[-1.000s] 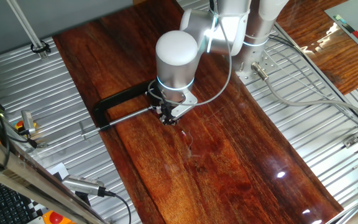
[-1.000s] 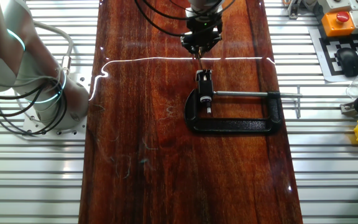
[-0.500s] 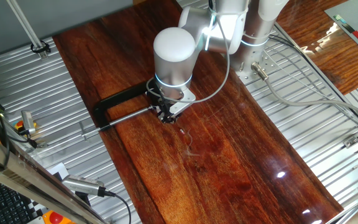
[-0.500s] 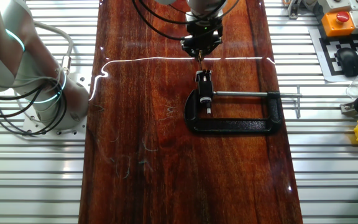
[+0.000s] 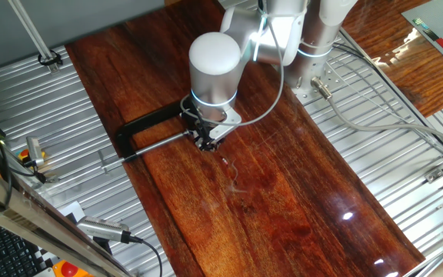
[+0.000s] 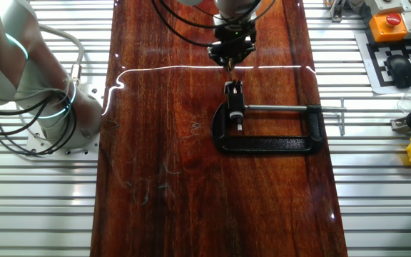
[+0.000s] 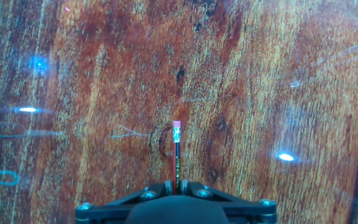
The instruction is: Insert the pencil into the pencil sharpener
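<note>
Red-brown wooden surface [image 6: 163, 143] between ribbed metal panels, carrying a black clamp [image 6: 266, 128]. Small black pencil sharpener [image 6: 235, 111] gripped in that clamp's mouth. Hand [image 6: 229, 58] poised just beside it, closed narrow on the pencil [image 7: 177, 155], eraser end pointing away from the fingers. Step in hand, judging by this: lining up for insertion. Next: bringing the pencil in line with the sharpener's hole, then pushing in. Sharpener absent from hand view; pencil barely discernible in either fixed view.
</note>
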